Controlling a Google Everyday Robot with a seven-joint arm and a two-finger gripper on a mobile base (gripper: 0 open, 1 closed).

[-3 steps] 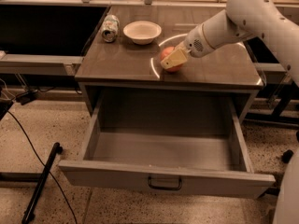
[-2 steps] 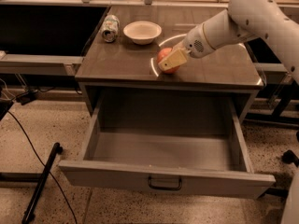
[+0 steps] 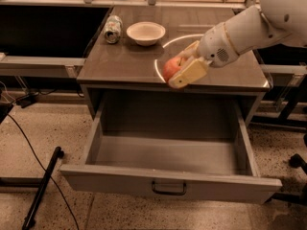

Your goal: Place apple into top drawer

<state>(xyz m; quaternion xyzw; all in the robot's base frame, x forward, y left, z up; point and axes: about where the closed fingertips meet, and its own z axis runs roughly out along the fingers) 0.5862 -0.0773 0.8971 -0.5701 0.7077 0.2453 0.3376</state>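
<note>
Gripper (image 3: 179,65) clenched on the apple (image 3: 169,69) at the bench's (image 3: 120,63) near edge, just above the open top drawer (image 3: 144,183). I judge the pickup done; carrying it out over the drawer, lowering and letting go remain.

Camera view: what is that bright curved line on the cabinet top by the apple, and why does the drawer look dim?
In the camera view the arc looks like glare on the cabinet top, curving past the apple held in the gripper at the front edge; the open top drawer sits shaded beneath.
</note>
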